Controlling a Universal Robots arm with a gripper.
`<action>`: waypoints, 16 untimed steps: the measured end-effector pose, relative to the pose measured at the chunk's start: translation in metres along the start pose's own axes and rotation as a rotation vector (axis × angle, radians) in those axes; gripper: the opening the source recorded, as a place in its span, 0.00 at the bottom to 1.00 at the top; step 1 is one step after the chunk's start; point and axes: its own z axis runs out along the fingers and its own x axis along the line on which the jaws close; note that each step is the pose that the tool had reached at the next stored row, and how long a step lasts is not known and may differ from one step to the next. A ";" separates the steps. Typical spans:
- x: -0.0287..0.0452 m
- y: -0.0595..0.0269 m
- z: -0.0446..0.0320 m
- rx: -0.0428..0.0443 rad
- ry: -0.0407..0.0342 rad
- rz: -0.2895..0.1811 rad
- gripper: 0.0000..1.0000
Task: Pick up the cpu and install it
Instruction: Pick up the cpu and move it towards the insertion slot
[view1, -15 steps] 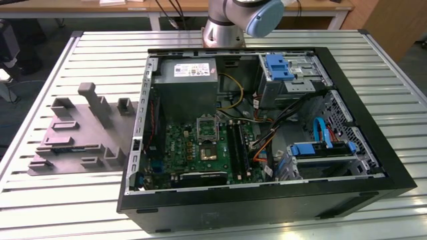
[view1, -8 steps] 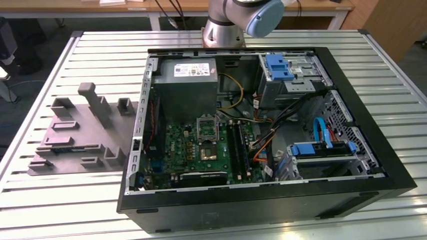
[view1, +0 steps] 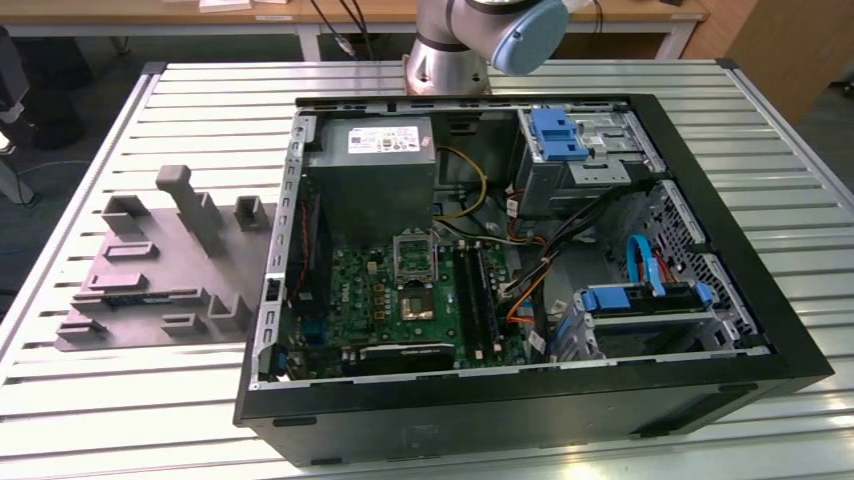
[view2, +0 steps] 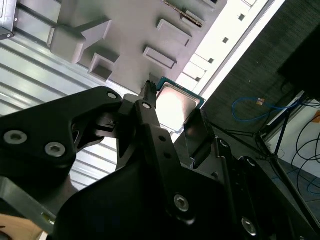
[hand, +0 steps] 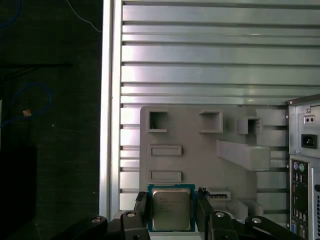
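In both wrist views my gripper (hand: 171, 204) (view2: 172, 114) is shut on the cpu (hand: 171, 209) (view2: 176, 102), a small square chip with a silvery top and a green rim. One black finger (hand: 141, 205) presses on one edge of the chip and the other finger (hand: 202, 202) on the opposite edge. The chip hangs well above the grey moulded tray (hand: 200, 160) (view2: 125, 30). In the exterior view the tray (view1: 147, 270) lies on the slatted table beside the open computer case (view1: 534, 400). The dark socket (view1: 416, 300) sits on the green motherboard inside the case.
Inside the case are a grey power supply box (view1: 374, 170), blue drive brackets (view1: 558, 135) and loose cables (view1: 587, 230). The arm's base (view1: 447, 65) stands behind the case. The table's edge (hand: 107, 100) borders a dark floor with a blue cable (view2: 250, 105).
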 end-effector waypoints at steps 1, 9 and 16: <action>0.0000 0.0000 0.0000 0.0000 -0.0001 0.000 0.47; -0.0010 0.0001 -0.0006 -0.0008 0.0002 0.000 0.47; -0.0053 0.0001 -0.0004 -0.0010 0.0000 0.000 0.47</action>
